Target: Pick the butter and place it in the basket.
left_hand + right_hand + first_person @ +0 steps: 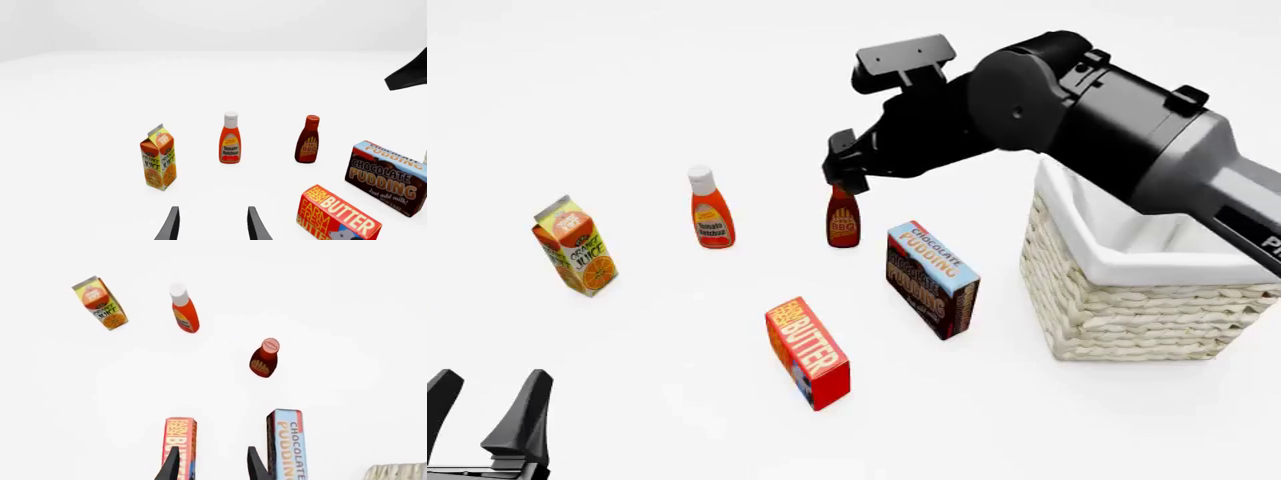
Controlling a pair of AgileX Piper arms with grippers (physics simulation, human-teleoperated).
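The butter (807, 352), a red and orange box with pale "BUTTER" lettering, stands on edge on the white table, left of the basket (1121, 320). It also shows in the left wrist view (337, 216) and the right wrist view (180, 442). My right gripper (843, 170) hangs open and empty high above the table, beyond the butter; in its own view (213, 467) the butter lies under one finger. My left gripper (483, 400) is open and empty at the near left, well apart from the butter, as its own view (213, 227) shows.
A chocolate pudding box (932, 280) stands between butter and basket. Farther back are a BBQ sauce bottle (842, 218), a ketchup bottle (709, 210) and an orange juice carton (574, 245). The right arm (1094, 110) reaches over the basket.
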